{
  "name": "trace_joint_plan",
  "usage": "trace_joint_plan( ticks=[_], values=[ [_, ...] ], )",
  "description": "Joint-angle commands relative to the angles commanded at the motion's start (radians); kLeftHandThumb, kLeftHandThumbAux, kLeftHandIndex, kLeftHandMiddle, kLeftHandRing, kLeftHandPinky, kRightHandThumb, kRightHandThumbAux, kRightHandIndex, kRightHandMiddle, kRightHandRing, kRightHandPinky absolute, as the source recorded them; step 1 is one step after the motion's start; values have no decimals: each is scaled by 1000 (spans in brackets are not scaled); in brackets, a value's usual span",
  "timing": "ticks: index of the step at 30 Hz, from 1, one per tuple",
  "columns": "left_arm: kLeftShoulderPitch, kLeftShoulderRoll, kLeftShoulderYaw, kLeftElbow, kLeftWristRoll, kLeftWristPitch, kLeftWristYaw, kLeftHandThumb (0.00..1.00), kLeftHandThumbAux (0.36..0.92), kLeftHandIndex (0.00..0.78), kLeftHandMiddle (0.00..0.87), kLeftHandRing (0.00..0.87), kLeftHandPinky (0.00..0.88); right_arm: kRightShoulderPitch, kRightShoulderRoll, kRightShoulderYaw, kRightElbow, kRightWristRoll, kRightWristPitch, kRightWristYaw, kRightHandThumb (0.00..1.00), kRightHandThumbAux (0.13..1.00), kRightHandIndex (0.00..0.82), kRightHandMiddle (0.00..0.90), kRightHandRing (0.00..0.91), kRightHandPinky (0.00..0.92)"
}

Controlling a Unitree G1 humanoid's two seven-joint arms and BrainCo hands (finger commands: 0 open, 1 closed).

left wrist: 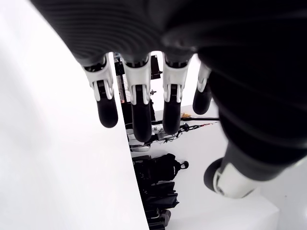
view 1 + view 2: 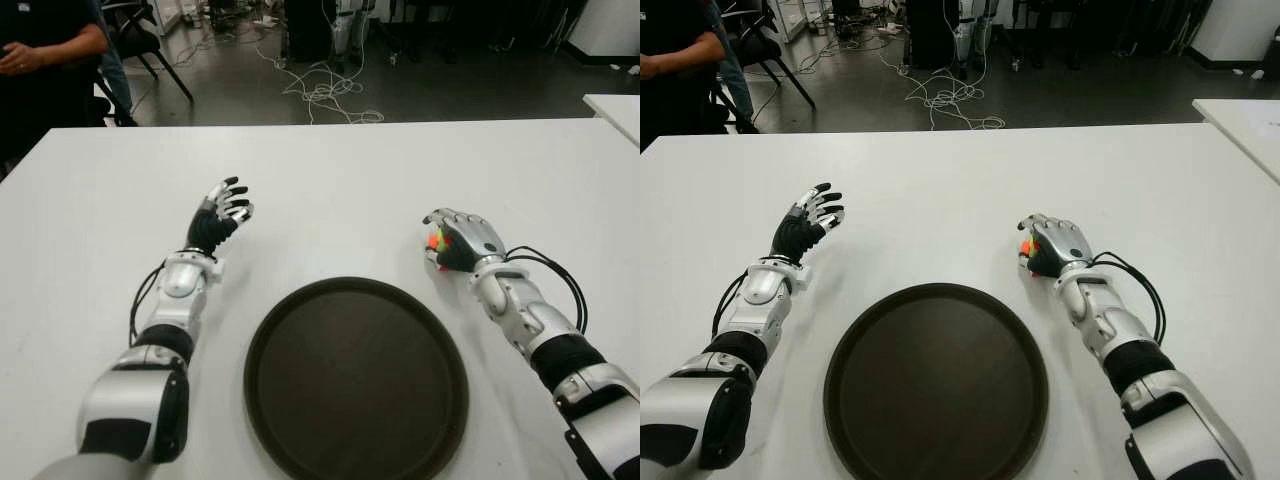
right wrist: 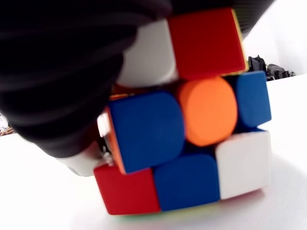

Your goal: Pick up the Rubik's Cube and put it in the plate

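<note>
Fingers of the right hand (image 2: 462, 241) were curled over the Rubik's Cube (image 3: 184, 143), which the right wrist view showed pressed up under the palm with its lowest layer at or just above the white table (image 2: 330, 180); whether it had left the surface I could not tell. In the eye views only a sliver of orange and green peeked out beneath the knuckles. Taking the dark round plate (image 2: 355, 380) as the clock's centre, that hand and the cube sat at about two o'clock, just outside the rim and not over it.

The left hand (image 2: 222, 213) showed at roughly ten o'clock from the plate, fingers spread and holding nothing, raised palm-side toward the middle of the table.

The plate held nothing. As I judged it, the grasp was made and the first half of the job was nearly done; the lift, the carry inward across the rim and the release remained.

At eleven o'clock beyond the table's far edge, a person (image 2: 45, 50) stood partly in view.
</note>
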Motion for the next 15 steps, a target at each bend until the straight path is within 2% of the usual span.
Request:
trace_joint_plan(
  ticks=[7, 15],
  values=[
    [1, 1, 0, -1, -2, -3, -5, 174, 696, 108, 195, 198, 192, -7, 3, 0, 30, -4, -29, -61, 687, 742, 412, 466, 505, 502],
    [1, 0, 3, -1, -7, -2, -11, 178, 708, 106, 197, 200, 192, -18, 1, 3, 68, -5, -78, -116, 688, 741, 412, 491, 524, 525]
  ],
)
